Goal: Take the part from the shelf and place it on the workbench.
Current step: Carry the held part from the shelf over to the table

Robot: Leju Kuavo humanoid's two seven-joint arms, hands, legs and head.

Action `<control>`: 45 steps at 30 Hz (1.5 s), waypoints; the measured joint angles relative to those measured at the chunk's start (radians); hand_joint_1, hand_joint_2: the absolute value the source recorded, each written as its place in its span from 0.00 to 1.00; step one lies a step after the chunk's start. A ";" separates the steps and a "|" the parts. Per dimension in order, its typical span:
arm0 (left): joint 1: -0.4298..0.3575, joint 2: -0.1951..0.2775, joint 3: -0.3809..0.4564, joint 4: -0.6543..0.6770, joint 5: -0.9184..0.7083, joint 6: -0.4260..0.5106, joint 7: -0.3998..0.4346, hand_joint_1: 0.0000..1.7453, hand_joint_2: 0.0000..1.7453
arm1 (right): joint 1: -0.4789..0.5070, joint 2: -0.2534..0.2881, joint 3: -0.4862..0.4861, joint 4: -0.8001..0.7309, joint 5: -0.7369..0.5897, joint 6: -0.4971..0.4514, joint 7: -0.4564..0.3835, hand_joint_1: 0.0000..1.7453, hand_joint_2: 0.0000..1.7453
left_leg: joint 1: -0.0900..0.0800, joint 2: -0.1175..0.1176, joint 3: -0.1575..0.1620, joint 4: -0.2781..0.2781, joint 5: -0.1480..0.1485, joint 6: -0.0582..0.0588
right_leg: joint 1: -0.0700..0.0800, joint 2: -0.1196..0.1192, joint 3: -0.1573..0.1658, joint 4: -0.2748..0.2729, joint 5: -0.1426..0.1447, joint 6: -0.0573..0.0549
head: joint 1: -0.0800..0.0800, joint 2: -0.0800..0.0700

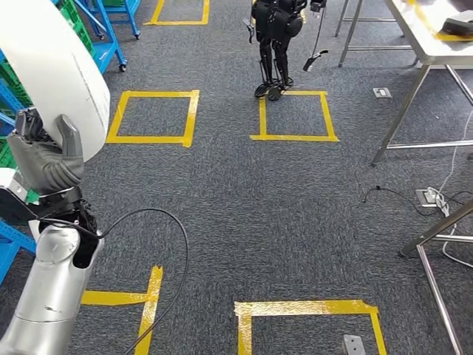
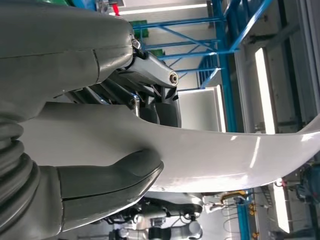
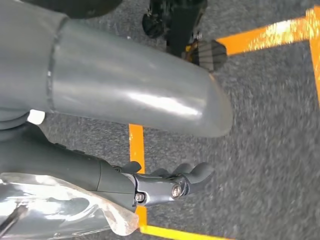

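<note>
I am looking down on a dark grey carpet floor [image 1: 234, 207] marked with squares of yellow tape [image 1: 153, 116]: several farther out, and parts of two more near the lower edge. On the far left stand blue racks [image 1: 106, 29] on castors, holding green crates [image 1: 75, 22]. At the far right I see a white bench [image 1: 423, 29] on slanted metal legs, with another metal frame [image 1: 435, 244] nearer on the right. A floor socket [image 1: 381, 92] sits beside the bench leg, and white and black cables [image 1: 446, 200] trail across the carpet near a second socket. In the left wrist view, long bright light strips [image 2: 264, 90] show beyond blue steel framing [image 2: 226, 65].
</note>
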 joint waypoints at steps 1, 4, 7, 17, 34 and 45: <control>0.005 0.002 0.002 0.000 0.011 0.006 -0.013 1.00 1.00 | 0.001 0.005 -0.003 -0.001 -0.001 -0.005 -0.004 0.00 0.00 | 0.003 -0.013 -0.005 0.018 -0.016 -0.005 | -0.001 0.010 0.002 -0.001 0.000 -0.007 | -0.001 0.000; 0.031 0.012 0.015 -0.001 0.046 0.013 -0.046 1.00 1.00 | 0.001 0.019 -0.008 -0.003 0.001 -0.018 -0.008 0.00 0.00 | 0.007 -0.073 -0.079 0.190 -0.106 -0.009 | -0.002 0.042 0.006 -0.003 0.000 -0.020 | -0.006 0.000; 0.056 0.024 0.023 -0.001 0.060 0.017 -0.055 1.00 1.00 | 0.003 0.031 -0.009 -0.003 0.004 -0.020 -0.005 0.00 0.00 | 0.005 -0.086 -0.139 0.293 -0.119 -0.003 | 0.003 0.080 0.006 0.000 -0.001 -0.023 | -0.007 0.000; 0.102 0.058 0.054 -0.031 0.067 0.040 -0.076 1.00 1.00 | 0.011 0.038 -0.017 -0.003 0.023 -0.019 0.028 0.00 0.00 | 0.003 -0.130 -0.023 -0.001 0.029 0.026 | -0.003 0.130 -0.031 0.030 -0.012 0.012 | -0.004 0.000; 0.106 0.060 0.036 -0.034 0.043 0.045 -0.067 1.00 1.00 | -0.019 0.032 -0.019 -0.003 0.034 0.000 -0.012 0.00 0.00 | -0.001 -0.058 -0.058 0.119 -0.060 -0.009 | 0.003 0.034 0.021 -0.018 0.001 -0.020 | -0.008 0.000; 0.112 0.063 0.031 -0.033 0.046 0.046 -0.065 1.00 1.00 | -0.018 0.031 -0.019 -0.002 0.039 0.002 -0.001 0.00 0.00 | 0.008 -0.151 -0.033 0.016 0.022 0.001 | -0.003 0.155 -0.001 0.001 0.003 0.005 | -0.009 0.000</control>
